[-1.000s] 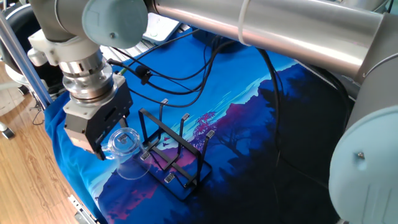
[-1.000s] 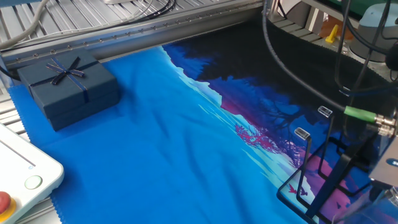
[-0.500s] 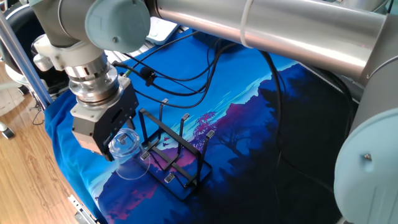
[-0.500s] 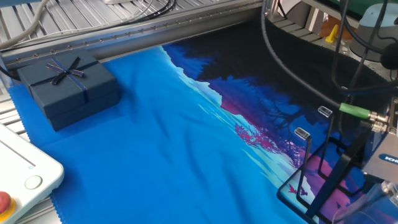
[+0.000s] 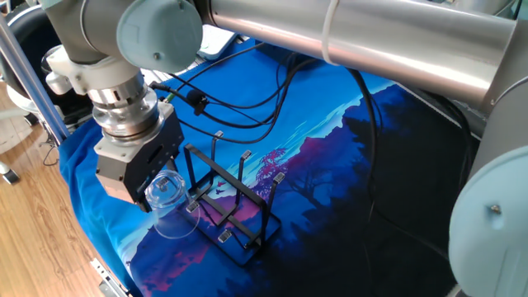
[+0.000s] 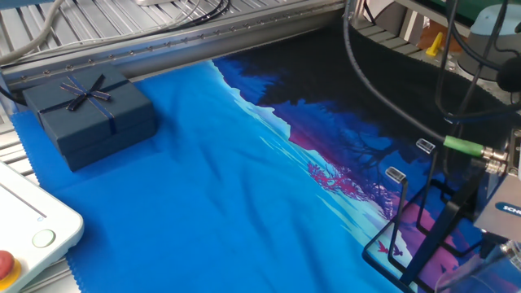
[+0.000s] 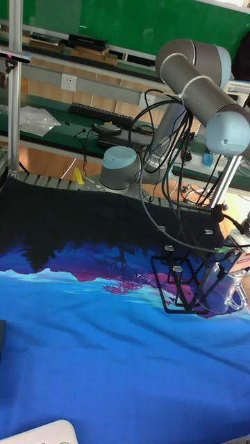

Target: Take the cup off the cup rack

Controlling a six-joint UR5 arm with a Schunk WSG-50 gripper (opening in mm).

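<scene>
Blue landscape-printed cloth (image 5: pixel 330 165) over table. Black two-finger gripper (image 5: pixel 157 191) clamped on small clear glass cup (image 5: pixel 165 198), still on black thin-wire cup rack (image 5: pixel 231 202), over one of its grey-tipped prongs.

silver-grey tubular arm (image 5: pixel 355 41) with pale blue-grey joint caps (image 5: pixel 161 33) — a ribbed metal wrist flange (image 5: pixel 124 120), black cables (image 5: pixel 247 99) with a green-tipped plug (image 6: pixel 464 146), and a boxy dark gripper (image 5: pixel 153 191).
</scene>
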